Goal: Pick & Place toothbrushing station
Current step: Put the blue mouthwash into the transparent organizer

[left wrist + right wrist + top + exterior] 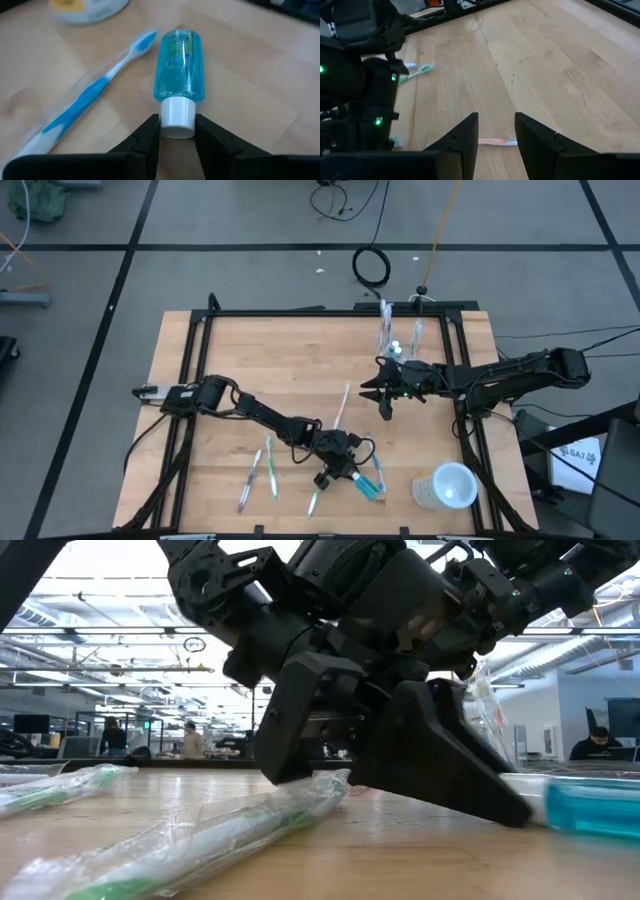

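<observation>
A small blue tube point(179, 65) with a white cap lies on its side on the wooden table near the front edge point(372, 486). My left gripper point(177, 135) is low over the table point(348, 472), closed on the tube's cap end. A blue-and-white toothbrush point(95, 95) lies flat beside the tube. Wrapped green and white toothbrushes point(270, 472) point(200, 840) lie flat left of the gripper. My right gripper point(385, 395) hangs open above the table's far right part, with nothing between its fingers point(496, 135); a pale toothbrush point(495, 142) lies under it. My left gripper pinches the tube's white cap point(177, 117) between its two fingers, one on each side. The fingers come slanting down from the table's left, in line with the tube. The tube lies flat on the table, its blue body pointing away from the gripper.
A larger whitish cup point(448, 486) stands at the near right, just beyond the tube. Clear plastic items point(384, 328) stand at the far edge behind my right gripper. A black frame point(300, 312) borders the table. Bare wood lies in the middle.
</observation>
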